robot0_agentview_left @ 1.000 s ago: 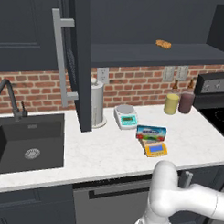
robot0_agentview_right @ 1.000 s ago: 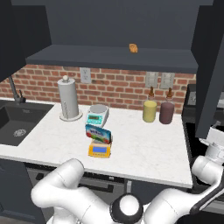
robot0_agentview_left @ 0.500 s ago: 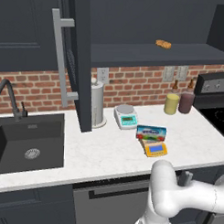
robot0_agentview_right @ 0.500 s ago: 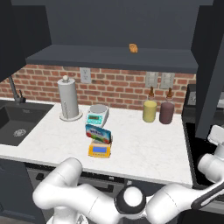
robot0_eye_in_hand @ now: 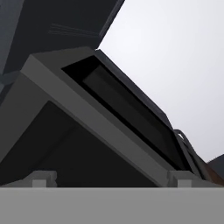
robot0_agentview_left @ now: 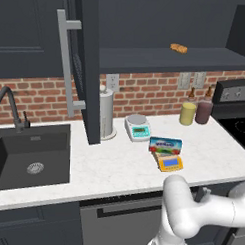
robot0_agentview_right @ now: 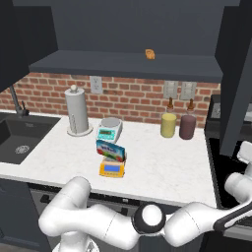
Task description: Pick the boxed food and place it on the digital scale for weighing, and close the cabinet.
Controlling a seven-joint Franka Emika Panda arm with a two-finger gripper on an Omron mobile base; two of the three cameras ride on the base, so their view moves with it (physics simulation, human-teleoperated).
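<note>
From the left base view, the boxed food (robot0_agentview_left: 165, 144) is standing on the yellow digital scale (robot0_agentview_left: 169, 162) near the table's (robot0_agentview_left: 118, 169) front edge. The cabinet (robot0_agentview_left: 89, 68) door is jutting out open over the table, its bar handle (robot0_agentview_left: 65, 67) facing the sink (robot0_agentview_left: 28, 158).

From the right base view, open marble is lying between the scale and the two jars (robot0_agentview_right: 177, 126). An orange snack (robot0_agentview_right: 149, 54) is sitting on the shelf.

In the hand view, the tool's fingertips (robot0_eye_in_hand: 40, 180) are standing wide apart, grasping nothing, before dark cabinet edges that are hard to make out.
</note>
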